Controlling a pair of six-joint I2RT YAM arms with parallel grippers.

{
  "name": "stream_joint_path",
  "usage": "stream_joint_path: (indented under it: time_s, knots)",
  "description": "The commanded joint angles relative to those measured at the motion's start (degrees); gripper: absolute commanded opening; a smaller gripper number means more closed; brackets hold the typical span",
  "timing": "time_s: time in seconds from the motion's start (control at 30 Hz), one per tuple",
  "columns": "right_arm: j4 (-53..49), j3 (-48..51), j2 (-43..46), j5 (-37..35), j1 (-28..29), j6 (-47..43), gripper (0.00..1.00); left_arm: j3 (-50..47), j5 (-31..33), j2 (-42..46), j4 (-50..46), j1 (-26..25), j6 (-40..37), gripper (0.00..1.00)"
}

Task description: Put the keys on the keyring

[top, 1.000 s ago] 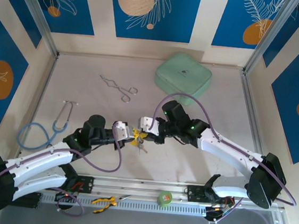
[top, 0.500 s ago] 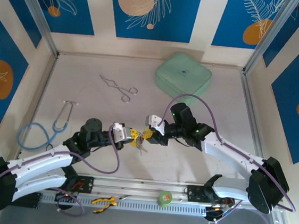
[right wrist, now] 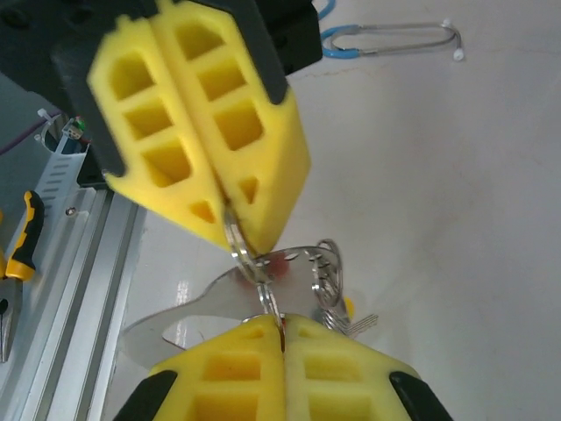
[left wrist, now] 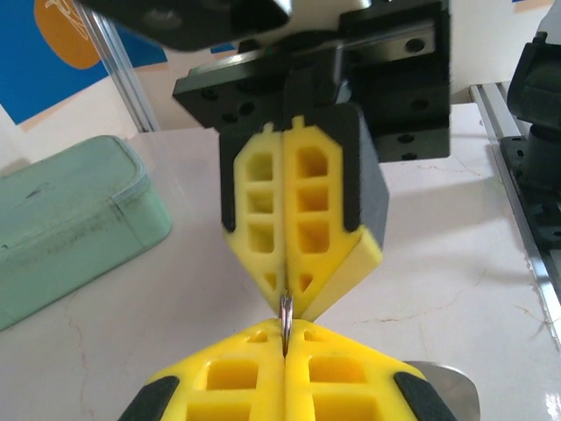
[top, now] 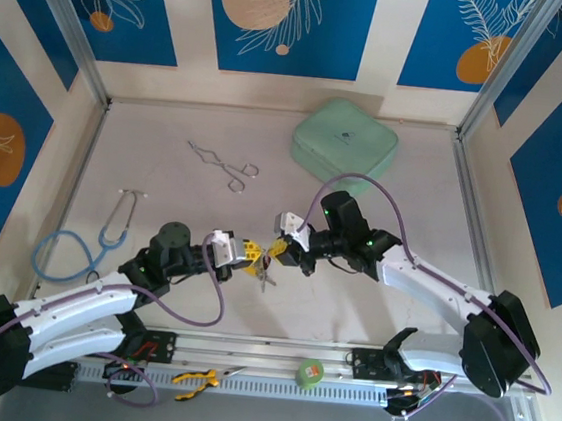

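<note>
A blue stethoscope (top: 109,237) lies by the left edge of the worktop (top: 382,206). Silver forceps (top: 223,165) lie farther back, well apart from it. Near the middle of the worktop, a bit toward the near edge, the two arms meet tip to tip. The left gripper (top: 252,256) has its yellow fingers pressed together on the thin metal keyring (right wrist: 239,248). The keyring is held up off the worktop between the two grippers. The keys (right wrist: 325,279) hang down from it in a small bunch. The right gripper (top: 279,250) pinches the keyring from the other side, its fingers together too. A green case (top: 345,142) sits at the far edge, right of the middle.
</note>
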State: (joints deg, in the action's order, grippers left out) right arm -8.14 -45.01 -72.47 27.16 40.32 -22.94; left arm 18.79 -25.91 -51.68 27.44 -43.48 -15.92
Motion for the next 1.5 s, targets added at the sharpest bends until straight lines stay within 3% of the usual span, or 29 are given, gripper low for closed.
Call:
stream_joint_path:
  time_s: [0.0,0.2,0.33,0.57,1.13,1.47]
  knots:
    - [-1.0,-2.4,-3.2,1.8,-0.2,2.5,0.02,3.0,-6.4,-0.6,6.4,0.0,1.5,0.0]
    - [1.1,-2.2,-2.4,3.8,-0.6,4.6,0.23,2.1,-6.5,-1.5,6.8,0.0,0.9,0.0]
    - [3.9,1.2,1.3,3.7,-2.2,4.8,0.31,0.2,-5.2,-1.4,8.0,0.0,1.1,0.0]
    - [4.3,5.9,4.7,5.2,-3.2,2.2,0.33,-2.4,-3.2,-2.1,13.7,0.0,3.5,0.0]
    - [10.4,7.2,0.8,4.0,1.0,3.8,0.35,-2.9,-1.7,-3.6,18.5,0.0,6.6,0.0]
    - [12.5,7.2,1.2,1.7,1.7,4.7,0.22,-3.1,-1.5,-3.4,17.9,0.0,6.4,0.0]
